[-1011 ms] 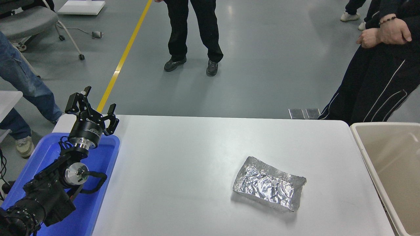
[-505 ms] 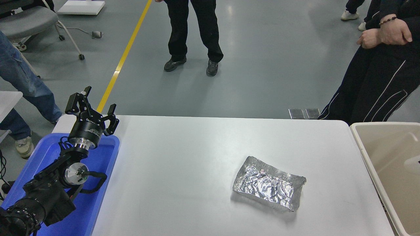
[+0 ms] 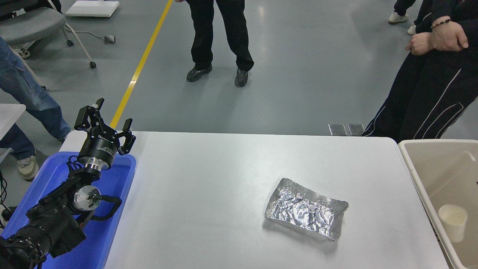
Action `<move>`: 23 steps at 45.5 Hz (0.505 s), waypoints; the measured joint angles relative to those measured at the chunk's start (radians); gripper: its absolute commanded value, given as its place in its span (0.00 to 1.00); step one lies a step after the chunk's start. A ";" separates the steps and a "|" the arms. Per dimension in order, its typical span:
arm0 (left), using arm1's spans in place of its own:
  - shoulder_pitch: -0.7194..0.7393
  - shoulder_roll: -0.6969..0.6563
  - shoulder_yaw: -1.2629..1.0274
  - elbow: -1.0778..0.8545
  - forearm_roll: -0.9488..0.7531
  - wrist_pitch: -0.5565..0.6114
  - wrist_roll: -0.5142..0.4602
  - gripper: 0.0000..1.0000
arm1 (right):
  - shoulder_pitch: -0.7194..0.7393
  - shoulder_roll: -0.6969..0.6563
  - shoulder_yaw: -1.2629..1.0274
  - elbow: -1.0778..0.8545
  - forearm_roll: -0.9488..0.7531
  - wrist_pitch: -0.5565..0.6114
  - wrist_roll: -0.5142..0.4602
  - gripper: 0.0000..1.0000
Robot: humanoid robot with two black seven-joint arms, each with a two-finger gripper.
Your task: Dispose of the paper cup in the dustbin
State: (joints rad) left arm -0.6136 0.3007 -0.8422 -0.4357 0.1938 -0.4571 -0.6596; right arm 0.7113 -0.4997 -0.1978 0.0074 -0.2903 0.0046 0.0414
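Note:
The small cream-white paper cup (image 3: pixel 453 222) is inside the beige dustbin (image 3: pixel 418 186) at the table's right edge, rim up, near the bin's left inner wall. No gripper touches it. My left gripper (image 3: pixel 105 118) is parked at the lower left above the blue bin, fingers spread open and empty. My right arm and its gripper are out of view.
A crumpled silver foil piece (image 3: pixel 306 209) lies on the white table (image 3: pixel 209 194) right of centre. A bright blue bin (image 3: pixel 108 224) sits at the table's left edge under my left arm. People stand beyond the far edge and at the right.
The paper cup was not visible one second ago; a blurred pale shape showed in the dustbin half a second ago, and now the cup is lower inside it. The left arm has not moved.

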 measured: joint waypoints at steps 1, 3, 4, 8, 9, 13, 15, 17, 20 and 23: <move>0.000 0.000 0.000 0.000 0.000 0.000 0.000 1.00 | 0.004 -0.003 0.009 0.001 0.000 0.000 0.000 0.99; 0.000 0.000 0.000 0.000 0.000 0.000 0.000 1.00 | 0.017 -0.010 0.037 0.004 0.002 -0.001 0.000 0.99; 0.000 0.000 0.000 0.000 0.000 0.000 0.000 1.00 | 0.023 -0.013 0.051 0.006 0.002 -0.001 0.000 0.99; 0.000 0.000 0.000 0.000 0.000 0.000 0.000 1.00 | 0.060 -0.030 0.123 0.016 0.004 -0.001 0.002 0.99; 0.000 0.000 0.000 0.000 0.000 0.000 0.000 1.00 | 0.074 -0.036 0.151 0.022 0.004 -0.002 0.003 0.99; 0.000 0.000 0.000 0.000 0.000 0.000 0.000 1.00 | 0.117 -0.053 0.234 0.040 0.005 -0.003 0.005 1.00; 0.000 0.000 0.000 0.000 0.000 0.000 0.000 1.00 | 0.143 -0.062 0.283 0.051 0.005 -0.003 0.006 1.00; 0.000 0.000 0.000 0.000 0.000 0.000 0.000 1.00 | 0.161 -0.069 0.321 0.061 0.005 -0.004 0.007 1.00; 0.000 0.000 0.000 0.000 0.000 0.000 0.000 1.00 | 0.191 -0.082 0.386 0.084 0.006 -0.004 0.007 1.00; 0.000 0.000 0.000 0.000 0.000 0.000 0.000 1.00 | 0.219 -0.098 0.449 0.117 0.006 -0.004 0.008 1.00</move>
State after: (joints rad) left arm -0.6136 0.3006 -0.8422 -0.4357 0.1936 -0.4571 -0.6596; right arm 0.9301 -0.5977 0.2511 0.1245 -0.2844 0.0011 0.0492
